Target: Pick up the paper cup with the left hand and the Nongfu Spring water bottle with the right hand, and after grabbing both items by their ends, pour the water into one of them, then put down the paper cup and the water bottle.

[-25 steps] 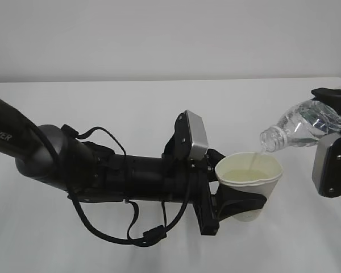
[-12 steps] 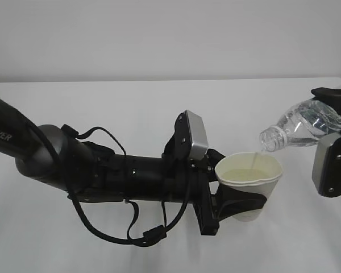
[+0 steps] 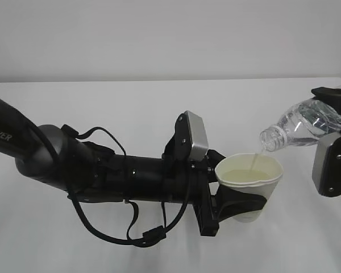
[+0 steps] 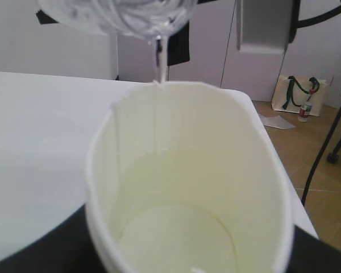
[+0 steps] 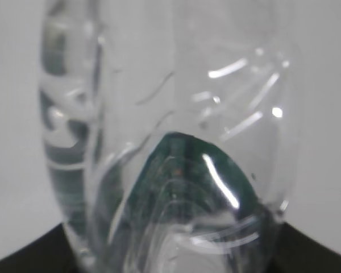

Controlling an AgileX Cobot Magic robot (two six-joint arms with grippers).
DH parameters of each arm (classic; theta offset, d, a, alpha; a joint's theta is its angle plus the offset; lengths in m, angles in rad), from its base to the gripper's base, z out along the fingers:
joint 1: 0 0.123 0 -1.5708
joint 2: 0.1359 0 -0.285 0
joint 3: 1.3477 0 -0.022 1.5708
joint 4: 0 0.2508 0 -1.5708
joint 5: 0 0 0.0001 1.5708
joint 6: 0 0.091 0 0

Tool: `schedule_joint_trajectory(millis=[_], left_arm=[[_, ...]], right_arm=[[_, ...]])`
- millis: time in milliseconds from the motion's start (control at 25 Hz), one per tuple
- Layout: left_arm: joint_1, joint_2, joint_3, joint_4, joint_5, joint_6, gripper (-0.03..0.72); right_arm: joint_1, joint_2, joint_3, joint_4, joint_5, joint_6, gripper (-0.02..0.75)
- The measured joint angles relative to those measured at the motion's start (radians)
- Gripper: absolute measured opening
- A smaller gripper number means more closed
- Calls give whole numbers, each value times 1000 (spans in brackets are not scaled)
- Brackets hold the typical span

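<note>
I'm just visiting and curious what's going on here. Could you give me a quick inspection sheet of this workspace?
Surface: white table, bare where visible.
Job's things: paper cup partly filled with water; water bottle tilted, thin stream falling into the cup.
Clutter: nothing seen on the table.
Hands: left hand holds the cup; right hand holds the bottle at its base.
Cables: black cables loop under the left arm.
Surroundings: plain wall; tote bag on the floor.

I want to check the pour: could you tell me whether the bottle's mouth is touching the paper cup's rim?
Apart. In the exterior view the bottle mouth hangs above the paper cup rim, with only a thin stream of water crossing the gap.
</note>
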Motion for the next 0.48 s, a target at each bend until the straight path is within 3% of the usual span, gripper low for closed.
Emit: schedule_joint_trajectory(millis=[480], left_arm=[[0, 0, 0, 5, 0, 0, 413]], right_arm=[[0, 0, 0, 0, 0, 0, 395]])
